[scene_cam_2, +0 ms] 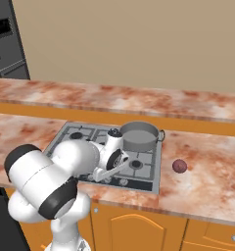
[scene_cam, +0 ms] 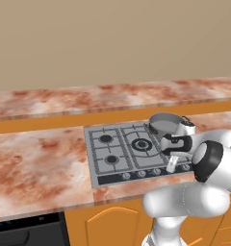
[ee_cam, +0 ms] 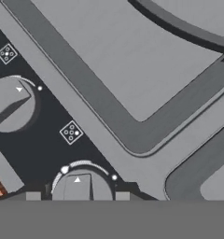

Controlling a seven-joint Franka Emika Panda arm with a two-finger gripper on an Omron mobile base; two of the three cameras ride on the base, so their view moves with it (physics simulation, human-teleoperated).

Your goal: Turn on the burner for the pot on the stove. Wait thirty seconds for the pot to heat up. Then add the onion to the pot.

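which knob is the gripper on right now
The knob at the bottom of the hand view, sitting between the gripper fingertips; the other knob lies clear of them, further along the strip.

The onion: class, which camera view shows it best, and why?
The right base view: the onion lies unobstructed on the counter, right of the stove. The left base view has the arm across that side of the stove; the hand view looks closely at knobs.
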